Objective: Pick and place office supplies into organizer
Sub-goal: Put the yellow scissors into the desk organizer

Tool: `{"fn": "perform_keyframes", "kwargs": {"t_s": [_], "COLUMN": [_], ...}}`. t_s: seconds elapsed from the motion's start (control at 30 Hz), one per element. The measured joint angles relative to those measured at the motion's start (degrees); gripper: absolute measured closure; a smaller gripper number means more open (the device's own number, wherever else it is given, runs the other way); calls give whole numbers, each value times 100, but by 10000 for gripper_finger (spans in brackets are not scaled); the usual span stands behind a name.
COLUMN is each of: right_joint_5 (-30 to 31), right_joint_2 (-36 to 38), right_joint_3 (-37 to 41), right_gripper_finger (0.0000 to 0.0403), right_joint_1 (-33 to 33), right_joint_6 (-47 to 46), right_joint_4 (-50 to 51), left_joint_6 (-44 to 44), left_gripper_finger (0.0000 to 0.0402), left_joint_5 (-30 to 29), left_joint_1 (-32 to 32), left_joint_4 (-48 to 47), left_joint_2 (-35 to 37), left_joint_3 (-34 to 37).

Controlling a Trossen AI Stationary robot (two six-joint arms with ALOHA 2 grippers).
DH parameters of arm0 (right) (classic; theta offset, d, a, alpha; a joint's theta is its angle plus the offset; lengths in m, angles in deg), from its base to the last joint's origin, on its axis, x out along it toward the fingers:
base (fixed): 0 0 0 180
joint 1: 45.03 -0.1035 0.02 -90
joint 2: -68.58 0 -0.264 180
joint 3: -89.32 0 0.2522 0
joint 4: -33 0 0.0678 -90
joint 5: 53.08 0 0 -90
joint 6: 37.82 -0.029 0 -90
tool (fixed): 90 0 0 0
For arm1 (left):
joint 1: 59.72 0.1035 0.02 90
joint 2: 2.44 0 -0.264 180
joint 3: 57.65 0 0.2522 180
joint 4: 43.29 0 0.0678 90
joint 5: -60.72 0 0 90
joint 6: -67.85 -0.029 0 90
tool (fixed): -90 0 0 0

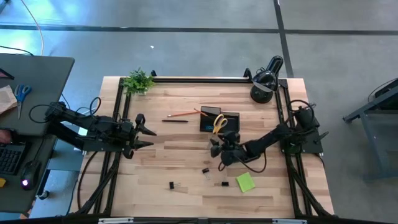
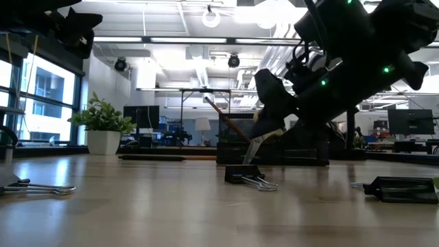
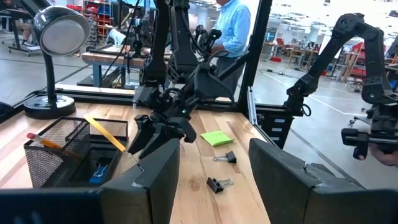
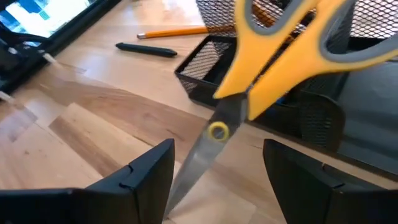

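Note:
The yellow-handled scissors (image 4: 273, 68) lean tilted, handles up at the black mesh organizer (image 1: 231, 117), blade (image 4: 205, 155) slanting down toward the table. My right gripper (image 1: 217, 149) is open and low over the table on the organizer's near side. Its fingers (image 4: 149, 174) stand on either side of the blade's tip end. My left gripper (image 1: 148, 134) is open and empty at the table's left, above the wood. An orange pencil (image 1: 181, 114) and a black pen (image 1: 175, 121) lie left of the organizer. A blue item (image 3: 99, 171) lies inside the organizer. My right gripper: the scissors' blade runs down close by one finger (image 4: 163, 186), and that finger hides the tip. I cannot tell whether finger and blade touch.
Three black binder clips (image 1: 205, 170) (image 1: 173, 185) (image 1: 224, 183) and the lime-green sticky pad (image 1: 245, 182) lie on the near part of the table. A black desk lamp (image 1: 264, 81) stands at the far right corner and a green plant (image 1: 138, 81) at the far left.

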Motion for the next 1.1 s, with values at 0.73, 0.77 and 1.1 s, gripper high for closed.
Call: {"fn": "perform_keyframes", "kwargs": {"t_s": [0.73,0.77,1.1], "right_joint_5": [195,208,484], "right_joint_2": [-27,-48,-566], "right_joint_3": [0,0,-20], "right_gripper_finger": [275,283,316], "right_joint_1": [178,178,116], "right_joint_6": [-164,-217,-254], "right_joint_4": [-188,-190,-848], "left_joint_6": [0,0,0], "left_gripper_finger": [218,218,218], "left_joint_5": [0,0,0], "left_joint_1": [-1,1,0], "left_joint_4": [2,0,-1], "left_joint_2": [0,0,0], "left_joint_3": [0,0,0]}}
